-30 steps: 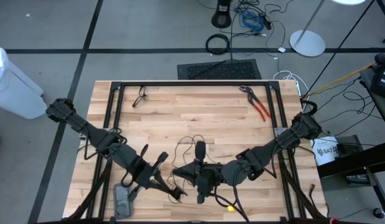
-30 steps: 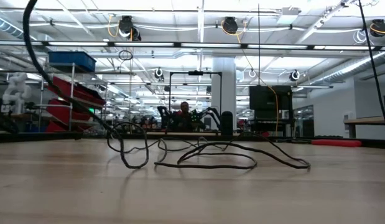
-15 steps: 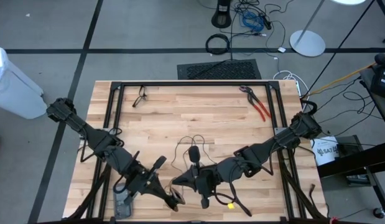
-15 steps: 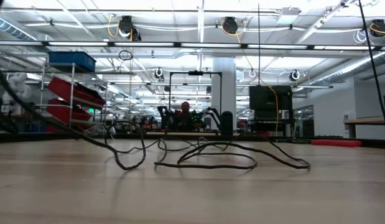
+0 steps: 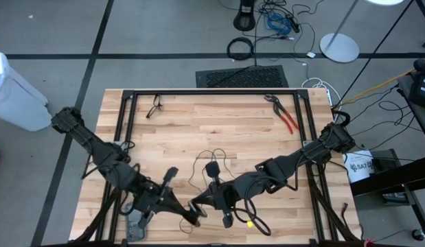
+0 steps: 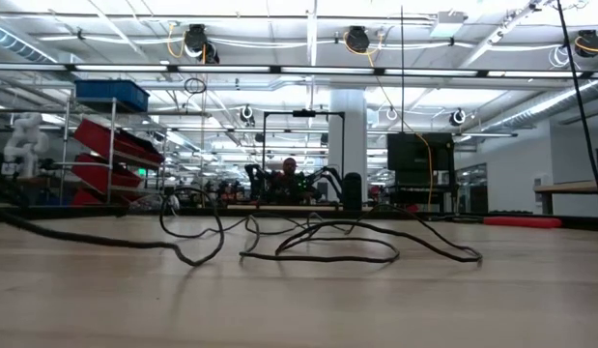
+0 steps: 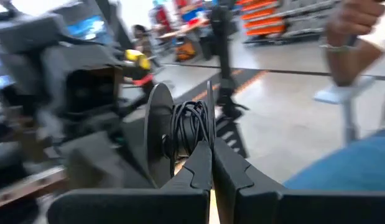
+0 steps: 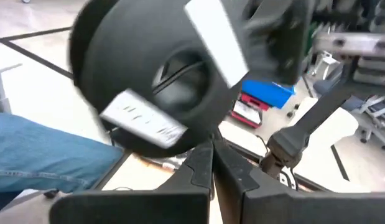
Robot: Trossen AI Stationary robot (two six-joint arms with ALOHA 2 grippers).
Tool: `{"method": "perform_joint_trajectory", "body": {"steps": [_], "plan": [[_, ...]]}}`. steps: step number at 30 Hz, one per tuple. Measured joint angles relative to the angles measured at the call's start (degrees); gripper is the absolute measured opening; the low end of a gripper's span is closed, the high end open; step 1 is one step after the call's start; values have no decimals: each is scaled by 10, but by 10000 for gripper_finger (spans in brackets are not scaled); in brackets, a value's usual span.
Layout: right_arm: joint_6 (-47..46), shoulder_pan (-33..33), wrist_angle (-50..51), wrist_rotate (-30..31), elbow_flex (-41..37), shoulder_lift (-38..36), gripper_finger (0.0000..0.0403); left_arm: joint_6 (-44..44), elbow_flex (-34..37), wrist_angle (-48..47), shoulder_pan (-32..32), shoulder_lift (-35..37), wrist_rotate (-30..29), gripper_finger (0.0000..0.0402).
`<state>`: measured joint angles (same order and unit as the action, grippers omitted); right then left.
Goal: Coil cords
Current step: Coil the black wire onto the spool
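Thin black cord (image 6: 318,242) sprawls in loose loops across pale wood-plank table (image 5: 219,127).

Bright overhead ceiling lights; wrist views heavily motion-blurred, the high view sharp.

cords: 1 (image 5: 211,159) | pliers: 1 (image 5: 283,114) | end effectors: 2 (image 5: 196,221) (image 5: 196,205)

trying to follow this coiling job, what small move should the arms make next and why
Probably another winding turn by the left gripper. Both grippers are shut and meet at the near table edge, the right gripper beside it; a small bundle of the thin black cord is gathered there, but loose loops still sprawl over the wooden table.
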<state>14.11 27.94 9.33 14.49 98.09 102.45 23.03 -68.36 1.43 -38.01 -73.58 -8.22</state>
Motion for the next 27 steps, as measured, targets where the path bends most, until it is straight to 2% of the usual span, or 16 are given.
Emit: {"method": "perform_joint_trajectory", "body": {"steps": [10,17,22,27], "plan": [[-10,-6,32,7,2,-1,3,-2,0,-14,-52,33,-219,2],[-35,-28,103,-2,-1,1,47,-1,-1,-13,-87,53,-381,2],[-36,-41,124,1,-1,1,72,-1,-1,-36,-109,66,-456,2],[-46,-53,120,0,-1,1,79,-9,-1,-56,-129,73,-523,2]]}}
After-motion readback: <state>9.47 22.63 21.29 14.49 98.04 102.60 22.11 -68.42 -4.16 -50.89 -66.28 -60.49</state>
